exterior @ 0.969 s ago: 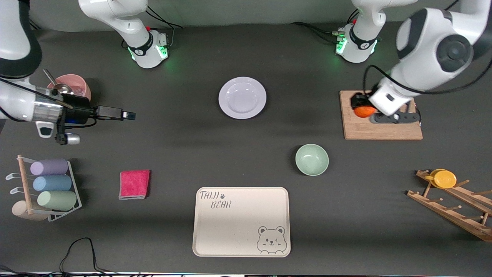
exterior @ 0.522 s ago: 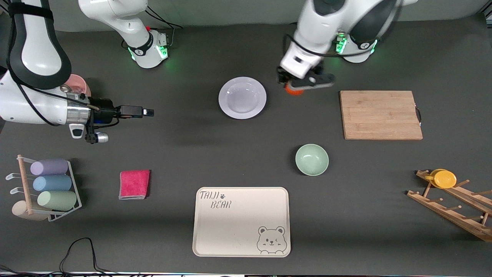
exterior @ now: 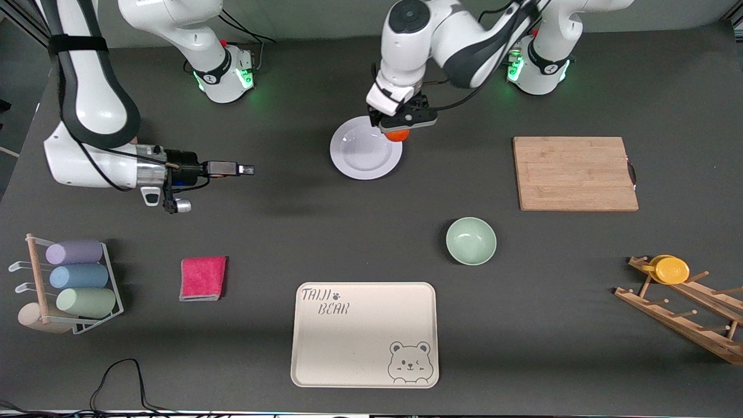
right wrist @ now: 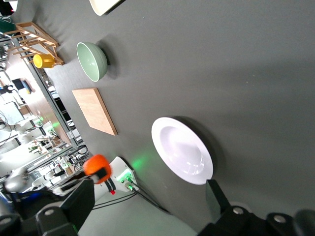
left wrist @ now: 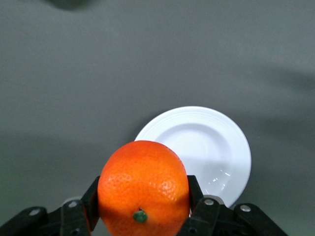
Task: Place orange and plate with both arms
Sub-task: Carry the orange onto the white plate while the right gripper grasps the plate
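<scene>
Now the orange [exterior: 398, 135] hangs in the air over the rim of the plate [exterior: 363, 159], at the edge toward the left arm's end of the table [exterior: 290, 220], pinched between the fingers of the left claw [exterior: 400, 129]. The left wrist view shows the dark fingers [left wrist: 196, 191] pressed to both flanks of the fruit, with the plate's shallow well below and clear of it. The plate itself lies flat on the table, nearer the robots' bases than the mint-green bowl [exterior: 471, 240] and the cream bear tray [exterior: 364, 334].

The right claw [exterior: 239, 170] hovers over bare table toward the right arm's end, tilted downward toward the plate's side, well apart from it; its fingers are wide open with nothing between them.

By the look of it, the orange's carry is nearly over. The next move likely calls for a short shift over the well, a descent and a release, before the right arm takes the plate.
</scene>
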`<state>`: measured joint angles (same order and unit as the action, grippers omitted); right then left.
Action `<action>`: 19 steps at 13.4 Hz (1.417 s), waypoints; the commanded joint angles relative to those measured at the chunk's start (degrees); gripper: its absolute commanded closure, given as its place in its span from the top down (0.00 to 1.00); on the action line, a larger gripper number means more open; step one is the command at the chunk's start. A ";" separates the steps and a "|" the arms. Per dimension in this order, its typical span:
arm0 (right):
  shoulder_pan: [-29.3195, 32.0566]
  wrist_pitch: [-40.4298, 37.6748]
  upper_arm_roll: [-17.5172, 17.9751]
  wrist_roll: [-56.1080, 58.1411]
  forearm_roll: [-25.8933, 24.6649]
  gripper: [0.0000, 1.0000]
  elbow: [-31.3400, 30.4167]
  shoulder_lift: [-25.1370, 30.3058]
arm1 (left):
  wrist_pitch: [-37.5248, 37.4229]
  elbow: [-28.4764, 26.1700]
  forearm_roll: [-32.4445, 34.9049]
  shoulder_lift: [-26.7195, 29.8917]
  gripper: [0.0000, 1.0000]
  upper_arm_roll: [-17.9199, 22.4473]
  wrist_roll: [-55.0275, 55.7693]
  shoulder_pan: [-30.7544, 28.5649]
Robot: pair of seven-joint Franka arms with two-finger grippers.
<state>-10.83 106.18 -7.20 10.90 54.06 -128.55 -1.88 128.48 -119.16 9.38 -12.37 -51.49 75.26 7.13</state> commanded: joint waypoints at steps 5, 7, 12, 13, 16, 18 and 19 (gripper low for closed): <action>-2.16 9.90 -0.35 22.28 17.54 1.00 -16.27 0.56 | 2.57 4.63 20.58 -17.85 0.00 2.97 20.80 11.15; -4.10 11.94 -0.44 29.06 22.91 1.00 -17.96 -2.06 | 2.48 8.13 21.12 -21.10 0.00 6.03 21.32 14.21; -5.95 14.14 -0.35 36.46 28.37 1.00 -20.25 -6.29 | 3.79 12.01 28.24 -26.74 0.00 9.64 27.22 18.62; -6.47 14.31 -0.35 37.60 30.03 1.00 -20.95 -6.55 | 3.88 12.11 28.24 -26.74 0.00 9.83 27.13 18.63; -9.11 14.49 -0.36 40.94 37.41 1.00 -23.76 -6.64 | 3.80 12.19 28.41 -26.74 0.99 9.91 27.39 18.71; -10.34 14.49 -0.35 43.58 39.54 1.00 -24.03 -8.05 | 3.80 12.28 28.50 -26.56 1.00 9.92 27.57 18.98; -10.61 14.75 -0.35 43.85 39.63 1.00 -24.03 -8.40 | 3.45 13.06 28.50 -26.30 1.00 10.00 27.48 18.98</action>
<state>-20.01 120.05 -7.24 52.04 91.31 -152.33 -9.49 132.54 -107.71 36.67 -39.27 -42.32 100.95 24.64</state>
